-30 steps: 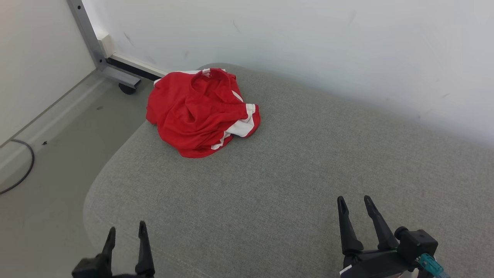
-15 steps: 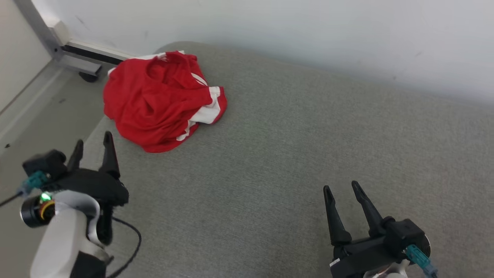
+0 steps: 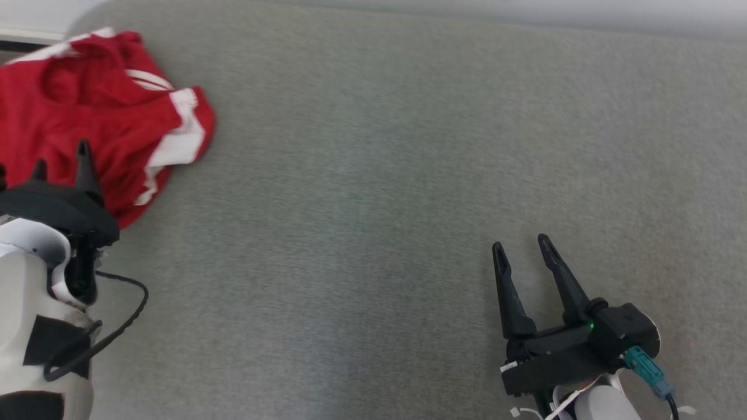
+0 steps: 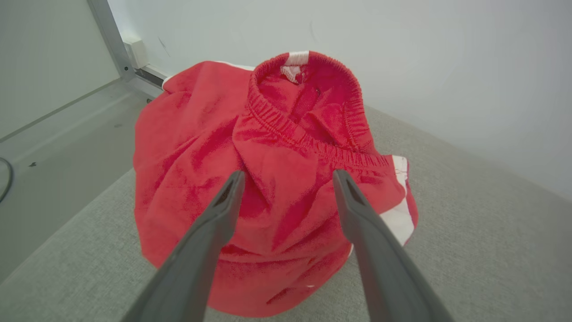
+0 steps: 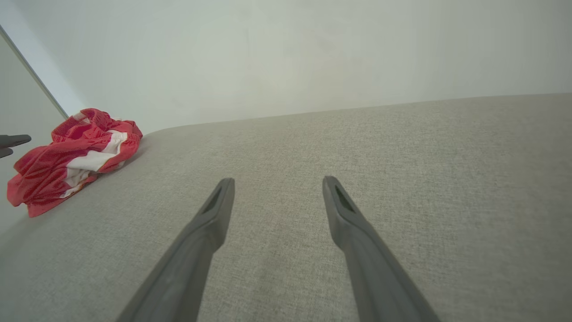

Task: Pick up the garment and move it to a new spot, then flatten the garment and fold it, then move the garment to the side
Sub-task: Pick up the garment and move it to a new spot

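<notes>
A pair of red athletic shorts (image 4: 268, 188) with white side stripes lies crumpled in a loose heap. The elastic waistband gapes open on top. It sits at the rounded far left corner of a grey upholstered cushion (image 4: 482, 232).

Under me spreads a grey woven cushion (image 3: 373, 175), its far edge running along a pale wall (image 4: 424, 53). Past its rounded far-left corner I see a grey floor (image 4: 67, 129), lying lower. There a slanting metal post (image 4: 108, 38) rises against the wall, with a small white block (image 4: 136, 52) beside it and a low rail (image 4: 149, 77) at its foot. A black cable (image 4: 10, 179) curls on the floor off the cushion's left edge
</notes>
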{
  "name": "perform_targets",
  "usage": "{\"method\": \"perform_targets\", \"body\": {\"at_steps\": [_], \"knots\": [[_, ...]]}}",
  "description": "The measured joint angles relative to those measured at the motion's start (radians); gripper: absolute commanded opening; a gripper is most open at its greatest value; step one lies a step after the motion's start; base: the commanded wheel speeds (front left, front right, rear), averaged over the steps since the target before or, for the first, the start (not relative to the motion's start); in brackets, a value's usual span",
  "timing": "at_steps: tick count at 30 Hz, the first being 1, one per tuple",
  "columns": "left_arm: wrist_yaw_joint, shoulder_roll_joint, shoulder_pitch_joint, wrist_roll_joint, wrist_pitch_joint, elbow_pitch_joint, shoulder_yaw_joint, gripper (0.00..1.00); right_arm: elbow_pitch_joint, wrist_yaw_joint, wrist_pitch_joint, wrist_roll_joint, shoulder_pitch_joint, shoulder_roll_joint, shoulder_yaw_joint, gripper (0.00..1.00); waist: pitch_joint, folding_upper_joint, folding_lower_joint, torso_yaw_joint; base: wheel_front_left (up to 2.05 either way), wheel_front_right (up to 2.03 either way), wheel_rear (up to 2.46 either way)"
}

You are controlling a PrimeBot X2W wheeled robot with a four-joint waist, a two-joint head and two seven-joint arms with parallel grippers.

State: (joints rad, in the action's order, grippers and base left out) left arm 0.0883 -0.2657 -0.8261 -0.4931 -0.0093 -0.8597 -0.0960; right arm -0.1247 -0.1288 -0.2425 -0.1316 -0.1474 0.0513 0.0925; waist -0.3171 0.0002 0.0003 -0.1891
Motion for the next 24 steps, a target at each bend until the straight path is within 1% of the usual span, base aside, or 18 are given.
{"method": "perform_targets", "body": {"at_steps": [8, 9, 10, 11, 12, 16, 17, 19, 24], "knots": [[-0.069, -0.052, -0.020, 0.019, 0.091, -0.067, 0.014, 1.00, -0.001, 0.000, -0.008, -0.017, -0.008, 0.000, 0.009, 1.00, -0.075, 0.0000, -0.0001, 0.096, 0.00, 0.00, 0.00], [-0.075, -0.058, -0.020, 0.022, 0.101, -0.071, 0.016, 0.90, -0.003, 0.000, -0.009, -0.021, -0.008, 0.000, 0.009, 1.00, -0.080, 0.0000, -0.0001, 0.105, 0.00, 0.00, 0.00], [-0.081, -0.063, -0.020, 0.025, 0.109, -0.074, 0.018, 0.52, -0.006, 0.000, -0.009, -0.026, -0.008, 0.001, 0.009, 1.00, -0.085, 0.0000, -0.0001, 0.114, 0.00, 0.00, 0.00], [-0.081, -0.067, -0.020, 0.026, 0.114, -0.073, 0.020, 0.09, -0.008, 0.000, -0.010, -0.030, -0.008, 0.000, 0.009, 1.00, -0.088, 0.0000, -0.0001, 0.121, 0.00, 0.00, 0.00], [-0.082, -0.069, -0.020, 0.026, 0.117, -0.071, 0.022, 0.00, -0.012, 0.000, -0.012, -0.035, -0.008, 0.000, 0.010, 1.00, -0.090, 0.0000, -0.0001, 0.127, 0.00, 0.00, 0.00], [-0.091, -0.083, -0.017, 0.035, 0.132, -0.054, 0.033, 0.00, -0.028, 0.000, -0.015, -0.054, -0.012, 0.001, 0.020, 1.00, -0.079, 0.0000, -0.0002, 0.134, 0.00, 0.00, 0.00], [-0.099, -0.088, -0.016, 0.036, 0.133, -0.046, 0.035, 0.00, -0.033, 0.000, -0.015, -0.061, -0.014, 0.000, 0.024, 1.00, -0.073, 0.0000, -0.0003, 0.133, 0.00, 0.00, 0.00], [-0.107, -0.105, -0.013, 0.059, 0.133, -0.024, 0.044, 0.00, -0.044, 0.000, -0.018, -0.072, -0.018, 0.000, 0.031, 1.00, -0.058, 0.0000, -0.0003, 0.130, 0.00, 0.00, 0.00], [-0.115, -0.146, -0.002, 0.071, 0.149, 0.055, 0.053, 0.00, -0.072, 0.000, -0.019, -0.112, -0.018, 0.000, 0.048, 1.00, -0.005, -0.0001, -0.0004, 0.113, 0.00, 0.00, 0.00]]}}
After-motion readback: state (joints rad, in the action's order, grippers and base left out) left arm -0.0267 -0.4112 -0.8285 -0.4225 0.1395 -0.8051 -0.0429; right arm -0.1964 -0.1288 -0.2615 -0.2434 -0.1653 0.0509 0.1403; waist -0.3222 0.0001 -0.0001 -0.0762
